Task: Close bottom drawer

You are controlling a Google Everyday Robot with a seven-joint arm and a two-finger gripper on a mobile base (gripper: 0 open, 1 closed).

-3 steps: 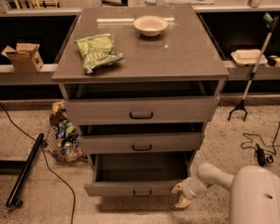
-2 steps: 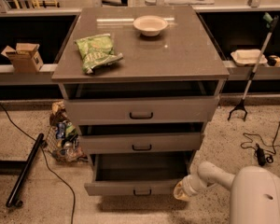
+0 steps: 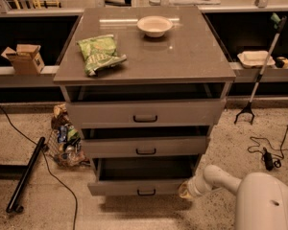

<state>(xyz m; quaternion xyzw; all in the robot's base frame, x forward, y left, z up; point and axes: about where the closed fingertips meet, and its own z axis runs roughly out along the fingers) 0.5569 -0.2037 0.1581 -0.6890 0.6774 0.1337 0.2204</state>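
Observation:
The bottom drawer [image 3: 134,187] is the lowest of three grey drawers in the cabinet. It stands pulled out, with its dark interior showing above its narrow front and a small dark handle [image 3: 146,192] at the centre. My gripper [image 3: 185,189] is at the end of the white arm [image 3: 221,177], at the right end of the drawer's front, touching or nearly touching it.
The two drawers above are slightly open. A green bag [image 3: 99,53] and a white bowl [image 3: 154,26] sit on the cabinet top. A basket of items [image 3: 65,145] and a black pole [image 3: 25,174] lie on the floor at left. A grabber tool [image 3: 259,75] and cables [image 3: 269,152] are at right.
The camera view has not shifted. My gripper has moved toward the cabinet at the drawer's right corner. The drawer still stands open.

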